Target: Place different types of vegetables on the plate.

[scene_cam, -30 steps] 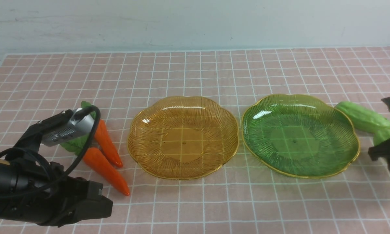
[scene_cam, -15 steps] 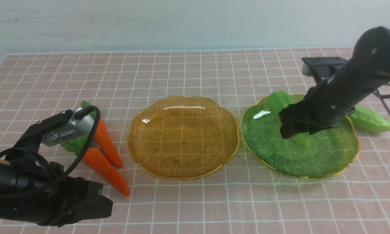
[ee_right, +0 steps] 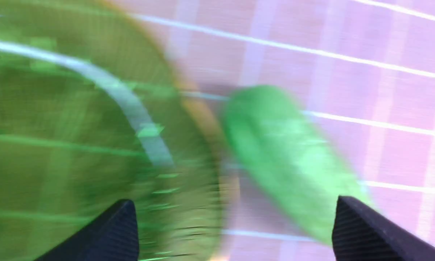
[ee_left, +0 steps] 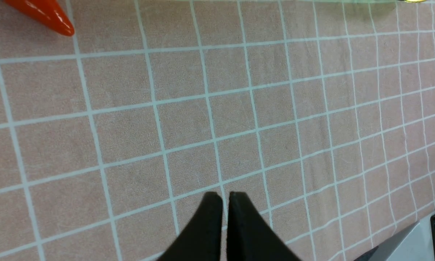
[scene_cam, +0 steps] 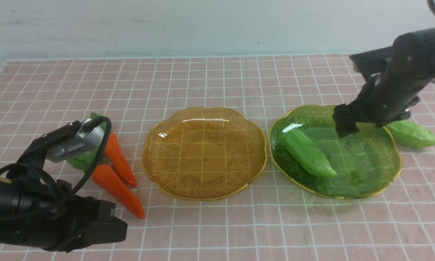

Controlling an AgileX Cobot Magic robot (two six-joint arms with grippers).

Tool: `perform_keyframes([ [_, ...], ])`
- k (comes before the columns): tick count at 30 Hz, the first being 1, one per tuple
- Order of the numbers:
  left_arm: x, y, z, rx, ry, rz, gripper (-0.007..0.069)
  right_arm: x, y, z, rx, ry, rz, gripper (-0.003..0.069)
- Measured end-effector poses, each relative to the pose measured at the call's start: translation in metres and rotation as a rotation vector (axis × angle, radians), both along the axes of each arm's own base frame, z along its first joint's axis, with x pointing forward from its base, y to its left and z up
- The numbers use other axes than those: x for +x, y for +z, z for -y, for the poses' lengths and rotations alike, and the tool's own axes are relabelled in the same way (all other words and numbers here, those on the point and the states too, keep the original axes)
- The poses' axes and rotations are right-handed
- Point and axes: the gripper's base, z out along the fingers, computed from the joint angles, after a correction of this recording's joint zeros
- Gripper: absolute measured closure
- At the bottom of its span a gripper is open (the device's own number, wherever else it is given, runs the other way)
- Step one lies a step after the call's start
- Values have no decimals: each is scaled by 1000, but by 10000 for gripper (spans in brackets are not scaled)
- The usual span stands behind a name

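Left hand (ee_left: 225, 195) hangs low over the worktop (scene_cam: 217, 224) at the front left, its fingers (ee_left: 206, 228) pressed together and holding nothing. Just beyond it, at nine o'clock from the amber plate (scene_cam: 155, 170), lie the two carrots (scene_cam: 118, 159), side by side, tips toward five o'clock, leaf tops partly hidden behind the wrist camera (scene_cam: 76, 143). They look glossy, hard and probably light. That sheen and taper would likely let them squirt out of a pinch near the tip, so the thick part below the leaves, taken across its width, seems the safest hold. The amber plate has nothing on it. On the green plate (scene_cam: 369, 174) one gourd (scene_cam: 308, 154) lies in the nine o'clock half, its point toward five o'clock. Right hand (ee_right: 234, 201) hovers above that rim near one o'clock, spread wide, nothing in it. A second gourd (scene_cam: 411, 134) rests on the worktop just outside the rim at two o'clock. Both gourds look plump, firm and faintly bumpy, so less slippery; the fat middle is where to grip.
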Motion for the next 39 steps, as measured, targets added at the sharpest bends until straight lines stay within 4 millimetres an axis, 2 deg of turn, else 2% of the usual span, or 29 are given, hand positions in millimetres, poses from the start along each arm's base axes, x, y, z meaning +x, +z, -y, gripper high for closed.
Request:
perform_keyframes([
  [5,0,0,0,0,0,0,614,6,-24,33,-65,-39,-55,15],
  [14,0,0,0,0,0,0,614,11,-65,41,-157,97,-169,98],
  [18,0,0,0,0,0,0,614,12,-66,41,-169,128,-170,142],
  [23,0,0,0,0,0,0,614,10,-66,43,-201,144,-198,290],
  [24,0,0,0,0,0,0,614,9,-64,44,-211,145,-209,309],
  [27,0,0,0,0,0,0,614,7,-55,46,-228,139,-224,305],
  [32,0,0,0,3,-1,0,614,4,-15,48,-241,93,-223,305],
  [33,0,0,0,4,-1,0,614,2,0,48,-233,73,-220,305],
  [36,0,0,0,4,0,0,613,-2,37,42,-133,22,-175,305],
  [39,1,-1,-1,18,7,13,600,-7,50,27,71,-41,-137,305],
])
